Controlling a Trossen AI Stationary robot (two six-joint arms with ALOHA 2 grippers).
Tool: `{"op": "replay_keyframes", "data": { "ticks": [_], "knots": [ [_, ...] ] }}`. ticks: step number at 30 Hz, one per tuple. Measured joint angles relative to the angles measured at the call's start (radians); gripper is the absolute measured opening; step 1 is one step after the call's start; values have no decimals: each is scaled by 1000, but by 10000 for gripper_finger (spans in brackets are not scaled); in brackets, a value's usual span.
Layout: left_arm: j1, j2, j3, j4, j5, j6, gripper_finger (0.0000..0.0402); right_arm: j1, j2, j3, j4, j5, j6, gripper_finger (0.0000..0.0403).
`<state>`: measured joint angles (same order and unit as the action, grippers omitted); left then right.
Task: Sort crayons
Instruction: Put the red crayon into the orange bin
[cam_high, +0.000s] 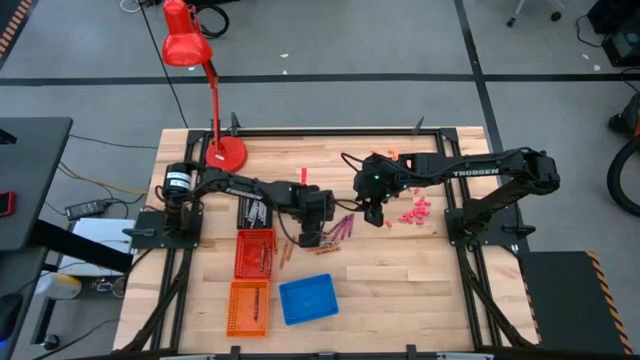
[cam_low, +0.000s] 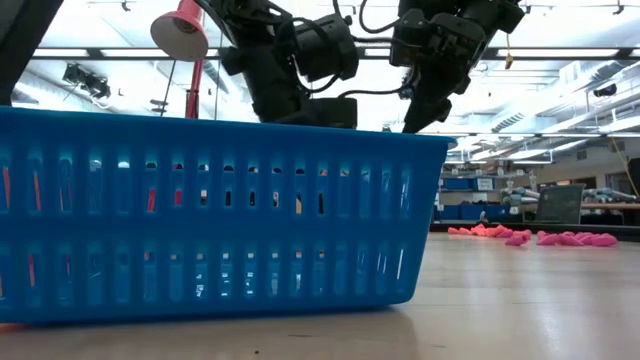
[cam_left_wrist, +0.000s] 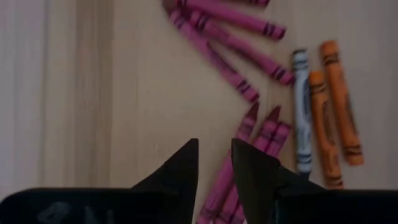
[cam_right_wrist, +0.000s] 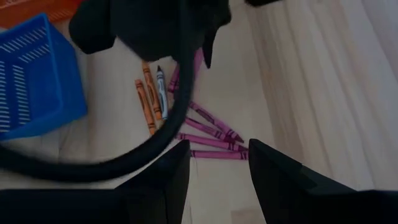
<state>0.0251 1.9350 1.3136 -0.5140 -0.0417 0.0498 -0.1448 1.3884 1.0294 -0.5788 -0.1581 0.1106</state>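
Note:
Several crayons lie flat on the wooden table in a loose cluster: several magenta, one grey-silver, two orange. They also show in the right wrist view. My left gripper hangs low over the cluster's left end, fingers narrowly open, with two or three magenta crayons showing in the gap. My right gripper hovers just right of the cluster, open and empty. My left gripper points down at the table with the ends of these magenta crayons showing between its fingers. The crayons lie flat on the table. I cannot tell whether the fingers touch them.
A red basket, an orange basket and a blue basket stand toward the table's near edge, left of centre. Small pink chunky bits lie right of the right gripper. A red desk lamp stands at the far left.

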Motion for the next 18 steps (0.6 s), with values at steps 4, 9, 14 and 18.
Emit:
{"op": "replay_keyframes", "data": {
  "ticks": [4,9,14,18],
  "knots": [
    [-1,0,1,10,1,39,105,0,0,0,3,1,0,167],
    [-1,10,1,20,1,50,105,0,0,0,1,0,3,167],
    [-1,10,1,39,15,77,105,0,0,0,3,0,3,167],
    [4,10,1,71,29,52,105,0,0,0,4,0,6,167]
  ]
}}
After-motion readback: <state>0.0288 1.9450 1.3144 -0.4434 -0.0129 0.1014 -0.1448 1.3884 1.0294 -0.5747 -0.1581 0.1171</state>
